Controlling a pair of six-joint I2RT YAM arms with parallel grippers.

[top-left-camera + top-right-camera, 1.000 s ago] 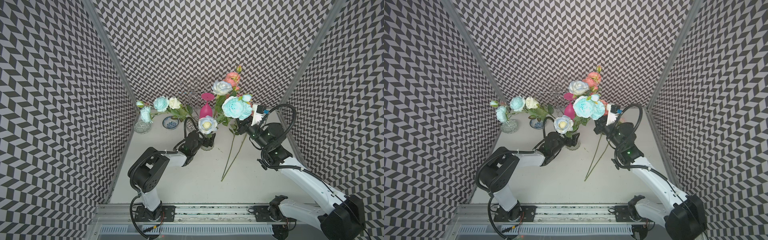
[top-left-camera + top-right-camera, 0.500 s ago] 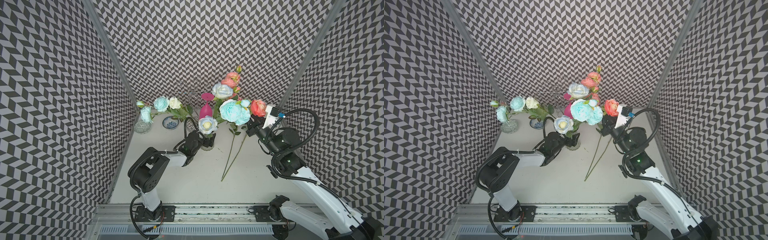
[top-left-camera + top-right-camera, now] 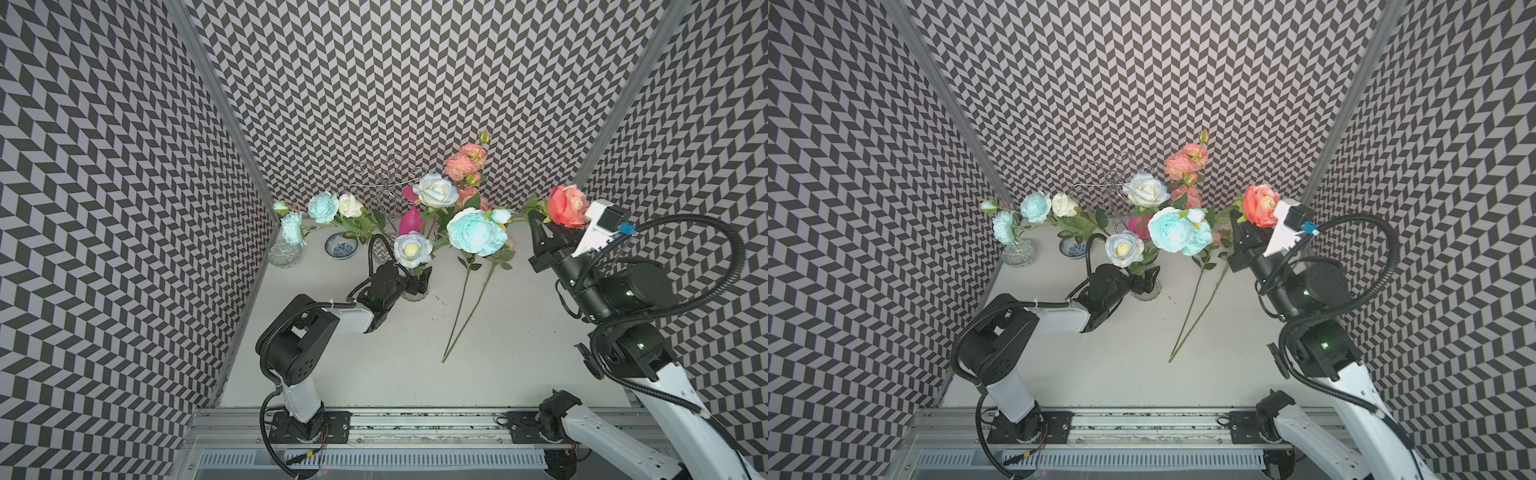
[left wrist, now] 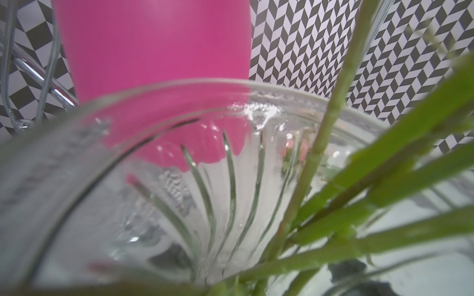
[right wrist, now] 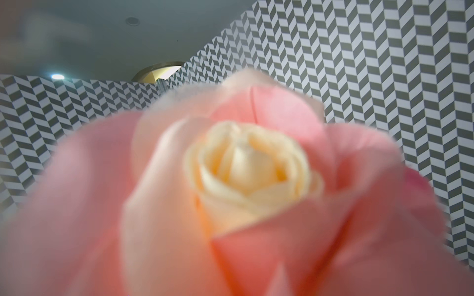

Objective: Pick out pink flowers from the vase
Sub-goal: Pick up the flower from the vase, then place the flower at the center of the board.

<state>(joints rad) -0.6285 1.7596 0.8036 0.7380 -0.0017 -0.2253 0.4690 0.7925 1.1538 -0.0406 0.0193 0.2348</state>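
The ribbed clear glass vase (image 3: pixel 417 293) (image 3: pixel 1145 290) stands mid-table with my left gripper (image 3: pixel 415 281) (image 3: pixel 1144 277) shut on its narrow waist. In the left wrist view the vase rim (image 4: pixel 179 87) and green stems fill the picture. Peach pink flowers (image 3: pixel 465 164) (image 3: pixel 1185 162) rise from it at the back. My right gripper (image 3: pixel 540 227) (image 3: pixel 1238 226) is raised to the right, shut on the stem of a coral pink flower (image 3: pixel 566 206) (image 3: pixel 1260 204). Its head (image 5: pixel 243 179) fills the right wrist view and hides the jaws.
Two long green stems (image 3: pixel 469 307) lie on the table. A turquoise bloom (image 3: pixel 476 230) and white roses (image 3: pixel 435 190) stay in the vase. A magenta goblet (image 3: pixel 410 220), a wire stand (image 3: pixel 386 183), a blue dish (image 3: pixel 341 246) and a round glass bowl (image 3: pixel 284 253) stand behind.
My right gripper has risen and moved right, drawing the coral flower out of the bunch. The left arm and the vase have stayed put.
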